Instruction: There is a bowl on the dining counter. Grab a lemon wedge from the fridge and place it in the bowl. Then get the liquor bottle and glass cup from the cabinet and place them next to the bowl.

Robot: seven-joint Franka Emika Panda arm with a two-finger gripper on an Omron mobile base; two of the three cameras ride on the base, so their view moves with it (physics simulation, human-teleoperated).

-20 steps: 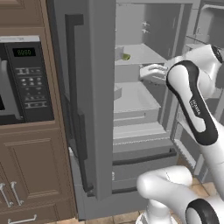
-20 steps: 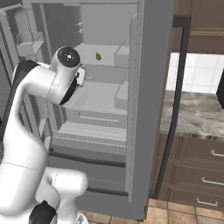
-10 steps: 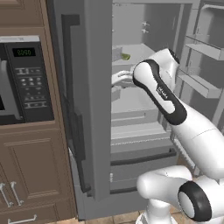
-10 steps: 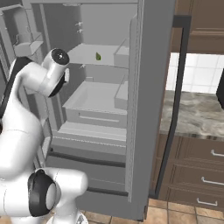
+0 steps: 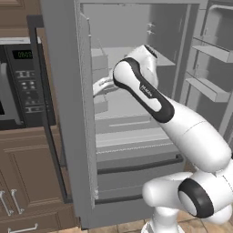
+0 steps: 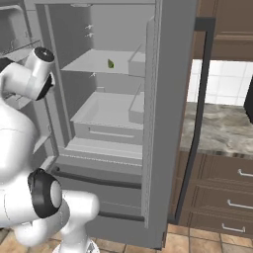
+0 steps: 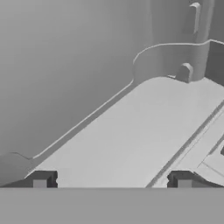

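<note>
Gripper [image 7: 112, 179] fingers stood apart, holding nothing, at the inner side of the left fridge door. Lemon wedge [image 6: 110, 63] lay on the upper shelf. Risk: the arm could strike shelf edges, missing the small wedge.

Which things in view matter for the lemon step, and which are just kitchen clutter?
For the job:
- fridge, doors open
- lemon wedge, small and green, on the upper shelf
- pincer, open and empty, at the inner side of the left fridge door

Just there:
- microwave
- brown drawers with silver handles
- marbled worktop
- crisper bin
</note>
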